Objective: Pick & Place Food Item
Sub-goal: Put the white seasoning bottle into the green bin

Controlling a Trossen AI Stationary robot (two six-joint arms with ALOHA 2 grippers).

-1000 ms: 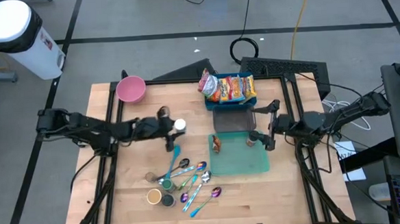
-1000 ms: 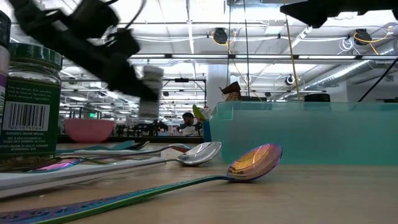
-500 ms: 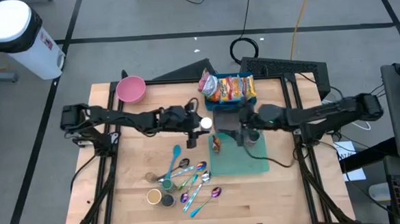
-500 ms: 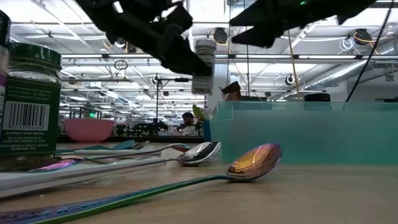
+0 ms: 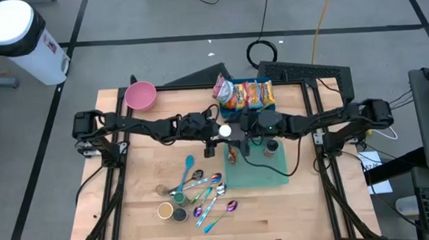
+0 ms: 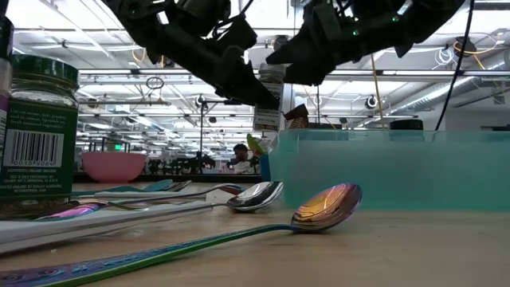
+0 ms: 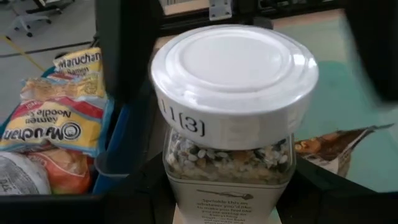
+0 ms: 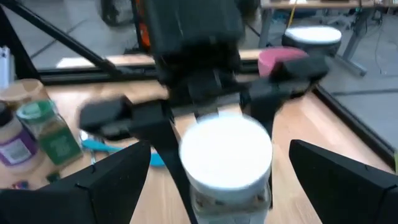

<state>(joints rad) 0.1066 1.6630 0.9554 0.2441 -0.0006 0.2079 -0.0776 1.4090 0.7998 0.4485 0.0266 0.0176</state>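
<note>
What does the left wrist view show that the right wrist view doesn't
Only the left wrist view shows the ramen packets in the blue bin and the seasoning seen through the jar's glass. Only the right wrist view shows the pink bowl, the spice jars and the left pincer itself. Both show the white-lidded jar that it holds.

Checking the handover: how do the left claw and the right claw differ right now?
The left claw is shut on the white-lidded jar; the right claw is open, holding nothing. The left reaches in from the table's left, the right from its right. Both meet above the table's middle, by the teal tray.
</note>
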